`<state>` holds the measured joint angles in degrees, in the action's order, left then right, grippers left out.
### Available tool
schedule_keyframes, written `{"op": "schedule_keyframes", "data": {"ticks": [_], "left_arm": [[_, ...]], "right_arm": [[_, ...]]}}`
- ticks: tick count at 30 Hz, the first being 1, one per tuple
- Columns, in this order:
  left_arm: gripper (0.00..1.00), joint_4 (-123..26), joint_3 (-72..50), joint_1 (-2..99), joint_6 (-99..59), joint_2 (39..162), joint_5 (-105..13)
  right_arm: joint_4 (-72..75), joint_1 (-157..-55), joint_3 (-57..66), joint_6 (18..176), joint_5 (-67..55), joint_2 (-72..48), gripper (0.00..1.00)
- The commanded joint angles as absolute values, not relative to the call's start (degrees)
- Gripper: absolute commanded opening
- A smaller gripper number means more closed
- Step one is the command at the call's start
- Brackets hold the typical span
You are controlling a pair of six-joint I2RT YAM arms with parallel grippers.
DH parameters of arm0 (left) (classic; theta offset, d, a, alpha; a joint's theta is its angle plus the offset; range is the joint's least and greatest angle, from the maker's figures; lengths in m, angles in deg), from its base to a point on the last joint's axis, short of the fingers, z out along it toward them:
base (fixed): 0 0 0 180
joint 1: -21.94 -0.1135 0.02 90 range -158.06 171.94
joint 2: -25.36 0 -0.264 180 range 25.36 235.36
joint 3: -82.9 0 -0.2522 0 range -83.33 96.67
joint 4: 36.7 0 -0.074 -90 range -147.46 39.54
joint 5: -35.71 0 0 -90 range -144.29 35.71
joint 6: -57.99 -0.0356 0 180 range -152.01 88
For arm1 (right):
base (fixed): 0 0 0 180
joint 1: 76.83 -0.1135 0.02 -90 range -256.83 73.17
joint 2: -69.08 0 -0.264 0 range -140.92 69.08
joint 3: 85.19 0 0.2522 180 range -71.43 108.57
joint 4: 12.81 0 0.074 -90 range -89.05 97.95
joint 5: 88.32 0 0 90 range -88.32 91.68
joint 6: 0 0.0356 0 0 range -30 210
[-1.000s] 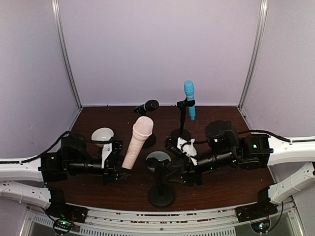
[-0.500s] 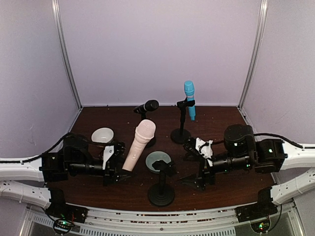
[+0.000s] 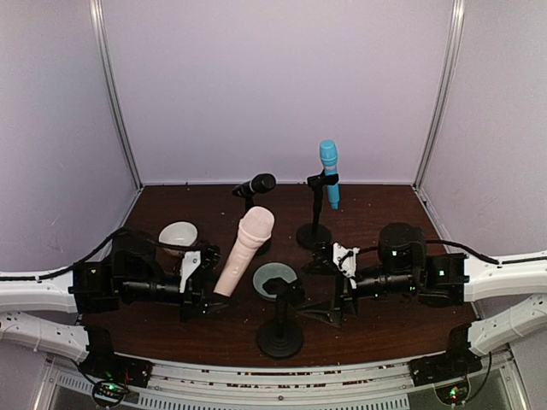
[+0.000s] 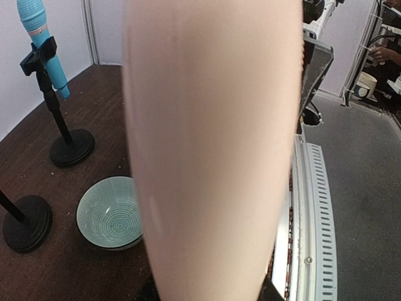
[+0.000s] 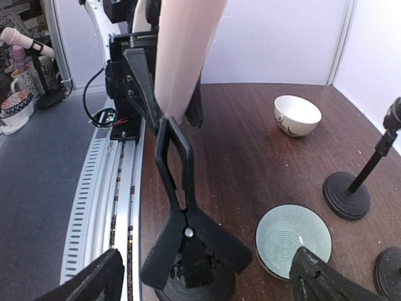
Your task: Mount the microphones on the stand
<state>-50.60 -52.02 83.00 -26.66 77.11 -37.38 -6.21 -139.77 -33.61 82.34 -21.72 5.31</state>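
One pink microphone [image 3: 244,252] clamped in left gripper [image 3: 214,295], base hidden; right gripper [image 3: 319,291] spread wide.

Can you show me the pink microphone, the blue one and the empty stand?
pink microphone [image 3: 245,249], top view, middle of its body.
blue microphone [image 3: 328,162], top view, upper part of its body.
empty stand [image 3: 280,342], top view, its round base.

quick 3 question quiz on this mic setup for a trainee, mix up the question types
1. True or false: the light blue microphone sits clipped in a stand.
2. What does the left gripper hold? A. a green microphone B. the pale pink microphone C. nothing
3. Fill in: the right gripper is ____ (open or shut).
Key: 1 true; 2 B; 3 open.
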Motion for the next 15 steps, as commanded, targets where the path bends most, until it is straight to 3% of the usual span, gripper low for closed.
{"op": "schedule_keyframes", "data": {"ticks": [1,11,15], "left_arm": [[0.00,-48.59,-50.12,82.60,-27.45,77.05,-37.34],[0.01,-49.32,-48.69,82.60,-27.52,78.70,-37.06],[0.01,-49.42,-48.43,82.59,-27.53,79.15,-37.06]], "right_arm": [[-11.20,-139.71,-32.14,81.36,-27.10,3.85,0.92],[-13.40,-139.72,-32.89,82.01,-29.17,1.20,0.75],[-14.22,-139.70,-33.33,82.22,-29.54,1.42,0.73]]}}
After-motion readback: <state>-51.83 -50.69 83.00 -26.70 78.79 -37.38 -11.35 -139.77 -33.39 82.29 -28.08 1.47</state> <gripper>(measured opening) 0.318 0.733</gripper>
